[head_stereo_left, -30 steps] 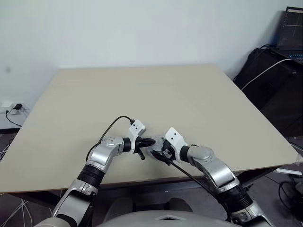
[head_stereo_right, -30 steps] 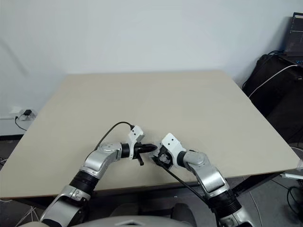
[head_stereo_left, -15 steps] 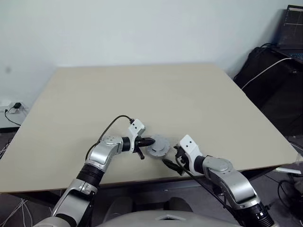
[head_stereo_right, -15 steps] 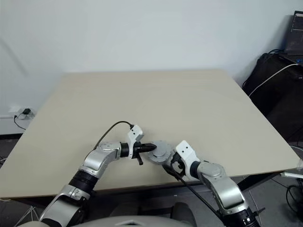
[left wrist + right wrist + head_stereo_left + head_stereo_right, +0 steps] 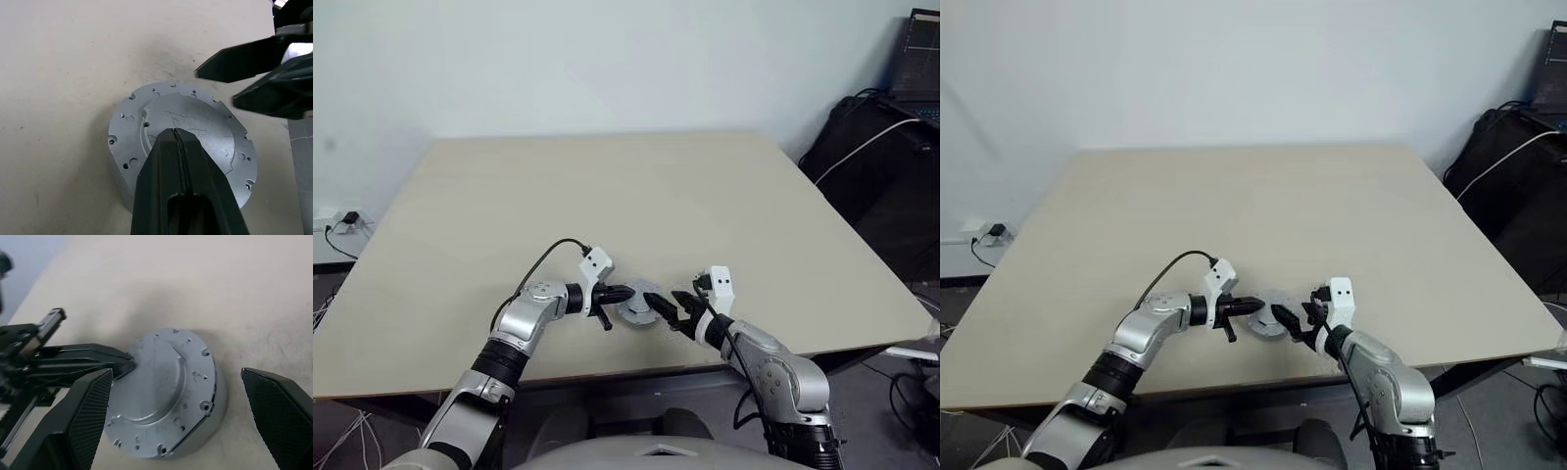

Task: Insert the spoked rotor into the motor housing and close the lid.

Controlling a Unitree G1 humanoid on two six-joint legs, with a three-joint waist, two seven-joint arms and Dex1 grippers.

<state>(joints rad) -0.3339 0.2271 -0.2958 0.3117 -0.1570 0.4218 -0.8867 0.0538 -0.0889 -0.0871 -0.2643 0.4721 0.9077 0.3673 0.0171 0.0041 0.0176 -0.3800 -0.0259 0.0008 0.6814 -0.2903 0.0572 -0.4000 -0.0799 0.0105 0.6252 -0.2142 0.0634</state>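
Lid [image 5: 164, 391]: seated on the assembly, on the surface [image 5: 607, 196].
Left gripper [image 5: 175, 142]: closed, tips resting on lid.
Right gripper [image 5: 181, 426]: wide apart, empty, beside lid.

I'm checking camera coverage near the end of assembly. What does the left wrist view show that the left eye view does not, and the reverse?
Left wrist view alone: the small holes around the lid rim and its raised, scratched centre, with the shut left pincer resting its tip on that centre. Left eye view alone: the whole table, the wall behind, dark bags at the right, and both arms. Shared: the lid closed on the assembly, the left pincer on it, and the open right pincer just beside it.
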